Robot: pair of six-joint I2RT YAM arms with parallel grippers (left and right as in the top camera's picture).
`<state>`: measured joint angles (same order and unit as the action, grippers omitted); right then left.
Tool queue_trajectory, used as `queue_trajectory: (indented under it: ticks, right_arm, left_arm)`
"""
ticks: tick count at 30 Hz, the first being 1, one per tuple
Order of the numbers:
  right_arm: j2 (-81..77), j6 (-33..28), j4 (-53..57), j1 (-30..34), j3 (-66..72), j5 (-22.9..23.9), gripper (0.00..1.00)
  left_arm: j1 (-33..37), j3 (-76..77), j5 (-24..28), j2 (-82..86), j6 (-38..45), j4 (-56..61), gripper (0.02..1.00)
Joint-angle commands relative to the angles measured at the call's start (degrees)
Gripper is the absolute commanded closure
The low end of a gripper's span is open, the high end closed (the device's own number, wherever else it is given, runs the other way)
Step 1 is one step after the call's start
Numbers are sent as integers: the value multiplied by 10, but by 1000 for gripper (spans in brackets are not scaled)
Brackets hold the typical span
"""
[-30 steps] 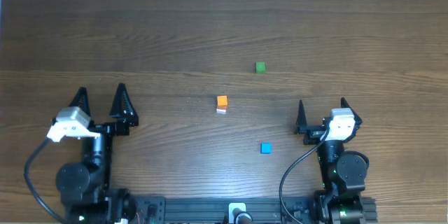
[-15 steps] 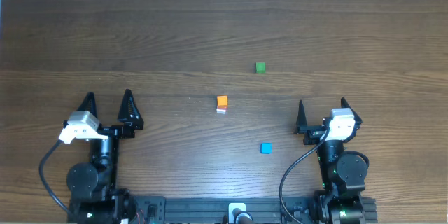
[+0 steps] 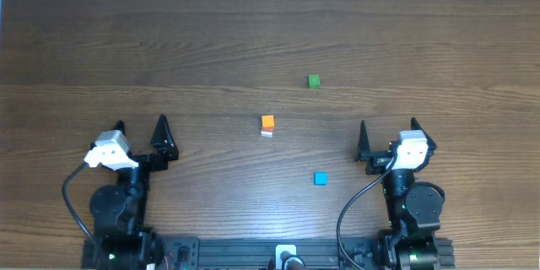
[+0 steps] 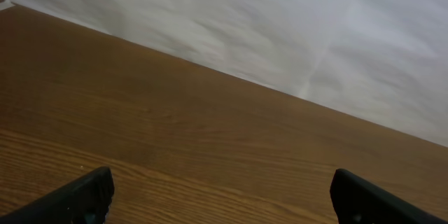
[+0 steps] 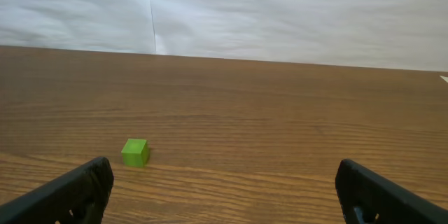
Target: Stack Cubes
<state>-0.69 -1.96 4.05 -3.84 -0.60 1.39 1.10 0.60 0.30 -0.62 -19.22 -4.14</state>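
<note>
Orange cube (image 3: 267, 121) touches white cube (image 3: 267, 133); green cube (image 3: 314, 81), blue cube (image 3: 320, 178) sit apart; left gripper (image 3: 140, 121), right gripper (image 3: 388, 122) gape empty.

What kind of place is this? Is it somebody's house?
Probably a robot test bench, not a home: a wooden table, left end effector and right end effector on mounted arms, and a plain white backdrop.

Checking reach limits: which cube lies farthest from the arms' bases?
The green cube, the one highest in the top view. The orange cube lies nearer to them, and the blue cube nearest.
</note>
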Motion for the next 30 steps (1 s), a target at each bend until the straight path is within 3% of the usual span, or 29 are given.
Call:
queue_trajectory:
  ticks: [1, 16, 22, 25, 28, 30]
  right_arm:
    - [3, -3, 1, 3, 3, -3, 7]
    - [3, -3, 1, 3, 3, -3, 7]
    - [3, -2, 1, 2, 3, -39, 9]
    - [4, -13, -55, 2, 3, -19, 9]
    - [3, 48, -109, 2, 3, -39, 7]
    - [3, 60, -137, 2, -1, -86, 9]
  left_arm:
    - [3, -3, 8, 5, 8, -2, 18]
    - [3, -3, 8, 5, 8, -2, 18]
    - [3, -3, 8, 5, 8, -2, 18]
    - [3, -3, 8, 5, 8, -2, 18]
    - [3, -3, 8, 5, 8, -2, 18]
    - [3, -3, 8, 5, 8, -2, 20]
